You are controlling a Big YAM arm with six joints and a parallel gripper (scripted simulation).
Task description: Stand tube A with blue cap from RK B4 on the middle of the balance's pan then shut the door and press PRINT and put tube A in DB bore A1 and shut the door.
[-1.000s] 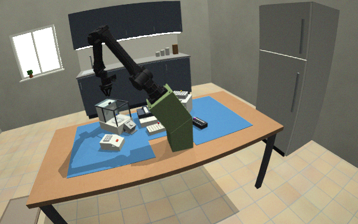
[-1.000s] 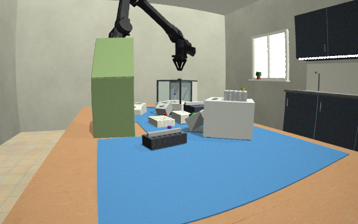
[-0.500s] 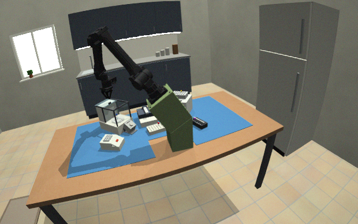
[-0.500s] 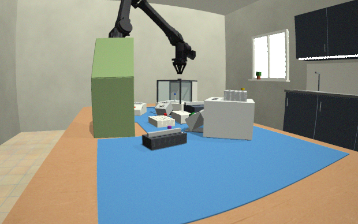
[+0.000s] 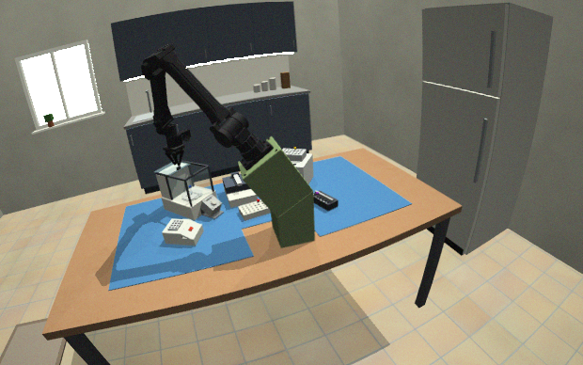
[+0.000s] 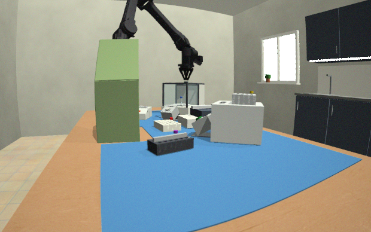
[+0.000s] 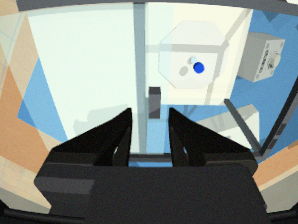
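Note:
Tube A (image 7: 198, 67), with its blue cap, stands upright on the round pan inside the balance BAL (image 5: 183, 188); it also shows through the glass in the exterior view (image 6: 181, 100). My gripper (image 5: 178, 166) points straight down just above the top pane of the glass box (image 6: 183, 92). Its fingers are partly open with nothing between them. A small dark door handle (image 7: 154, 103) lies just below the fingertips, beside the pane's pale edge bar. I cannot tell for sure how far the pane is slid.
The dry block DB (image 5: 182, 231) sits left of the balance, nearer the front. The rack RK (image 5: 253, 208) and the arm's green base (image 5: 282, 202) are at the middle. The spectrophotometer (image 5: 240, 187), mixer (image 6: 237, 121) and magnet block (image 6: 170, 143) stand to the right.

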